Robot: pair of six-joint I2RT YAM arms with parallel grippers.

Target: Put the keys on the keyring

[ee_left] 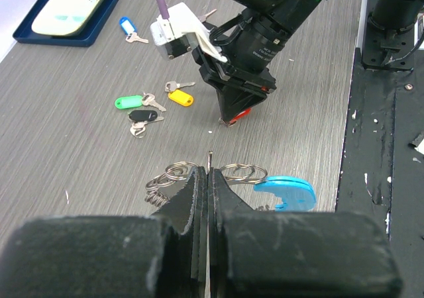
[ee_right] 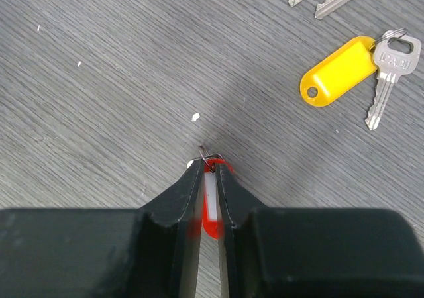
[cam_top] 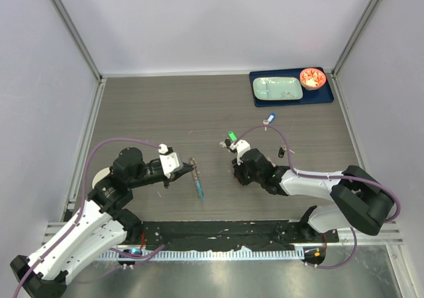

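**Top external.** Grey wood-grain table point(cam_top: 152, 112), enclosed by plain white walls point(cam_top: 199, 20) with aluminium posts point(cam_top: 73, 30) in the corners. A black base rail point(cam_top: 218, 230) runs along the near edge. At 1 o'clock a dark blue tray point(cam_top: 326, 98) carries a pale green plate point(cam_top: 278, 88) and a small red bowl point(cam_top: 312, 78).

The left gripper point(cam_top: 187, 172) is at 7 o'clock from table centre. The keyring point(cam_top: 197, 185) hangs from its tips. The right gripper point(cam_top: 236, 174) is at 5 o'clock, tips down at the table. A green-tagged key point(cam_top: 232, 136) lies just beyond it. A blue-tagged key point(cam_top: 269, 119) lies farther off toward 1 o'clock.

**Left wrist.** Jaws pressed together on the keyring wire. Small split rings splay to either side of the tips, and the blue crescent point(ee_left: 285, 191) sticks out at 3 o'clock. At 12 o'clock is the other arm's tool, with a bit of red at its tip. At 10 o'clock a loose cluster lies on the wood: the green tag, a black-tagged key point(ee_left: 144, 115) and a yellow-tagged key point(ee_left: 180, 98). The blue tag lies nearer the tray, at 11 o'clock.

**Right wrist.** Jaws narrow, part open around the red-tagged key point(ee_right: 212, 226), not yet closed on it. Its small wire ring pokes out past the tips, at or just above the surface; I cannot tell if it touches. The yellow tag and its silver key lie flat at 2 o'clock. A few white specks dot the grain.
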